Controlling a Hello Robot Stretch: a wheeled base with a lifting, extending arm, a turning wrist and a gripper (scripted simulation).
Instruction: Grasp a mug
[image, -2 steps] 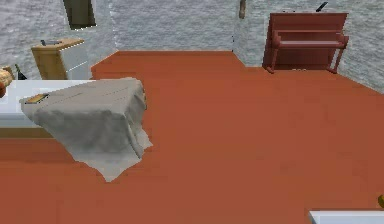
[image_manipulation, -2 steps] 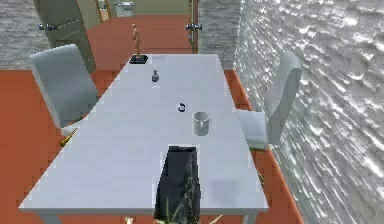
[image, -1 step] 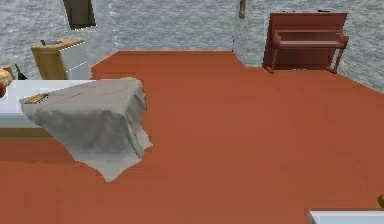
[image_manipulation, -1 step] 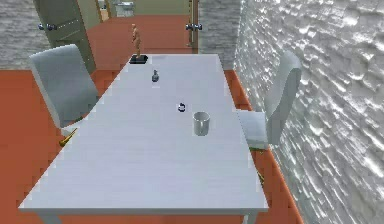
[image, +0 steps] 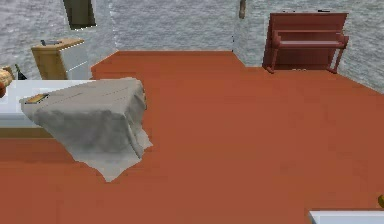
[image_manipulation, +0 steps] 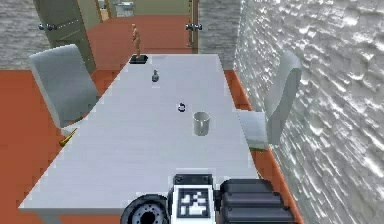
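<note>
A small grey metal cup (image_manipulation: 201, 122), the shape of a mug with no handle that I can make out, stands upright on the long white table (image_manipulation: 130, 150), right of its middle. At the arm side view's bottom edge sit a white square with black marks (image_manipulation: 193, 200) and, right of it, the gripper's dark body (image_manipulation: 146, 211), low over the table's near end. The cup stands well beyond it, farther up the table. The gripper's far end cannot be made out, so I cannot tell whether it holds anything.
Farther along the table stand a small dark knob (image_manipulation: 181, 106), a little bottle (image_manipulation: 156, 76) and a figurine (image_manipulation: 137, 40). Grey chairs (image_manipulation: 66, 80) (image_manipulation: 281, 95) flank the table, with a stone wall (image_manipulation: 330, 90) behind. Ahead lie red floor (image: 240, 130), a blanket-draped bed (image: 95, 115) and a piano (image: 306, 42).
</note>
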